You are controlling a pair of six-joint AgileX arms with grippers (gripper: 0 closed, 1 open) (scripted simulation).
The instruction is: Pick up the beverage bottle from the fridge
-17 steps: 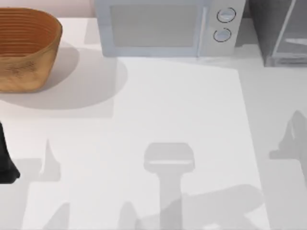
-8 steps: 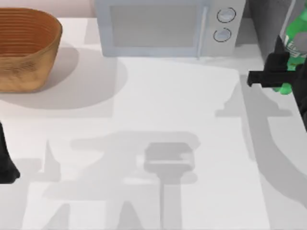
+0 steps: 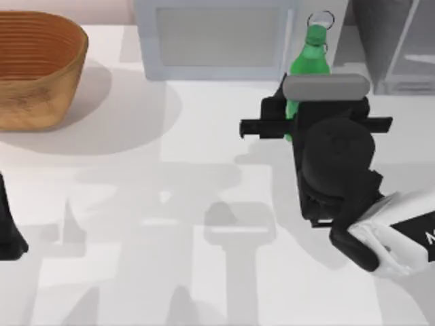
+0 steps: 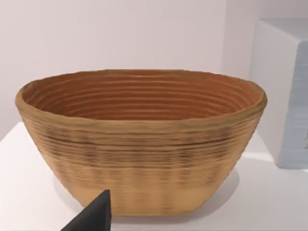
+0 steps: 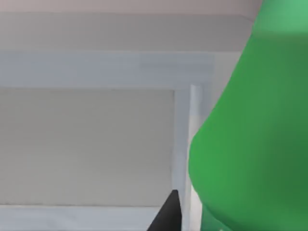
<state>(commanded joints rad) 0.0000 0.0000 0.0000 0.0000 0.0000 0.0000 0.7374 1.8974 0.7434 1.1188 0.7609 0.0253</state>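
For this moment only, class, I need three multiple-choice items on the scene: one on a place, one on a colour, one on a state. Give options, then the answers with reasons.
1. Where is the bottle?
A. in the basket
B. in front of the microwave, at the right end effector
C. inside the fridge

2. What colour is the bottle?
A. green
B. red
C. blue

3. How is the bottle posed?
A. lying flat
B. upside down
C. cap end toward the microwave

Answers:
1 B: it sits at the right end effector before the microwave, outside the fridge.
2 A: body and cap are green.
3 C: the cap lies over the microwave's front.
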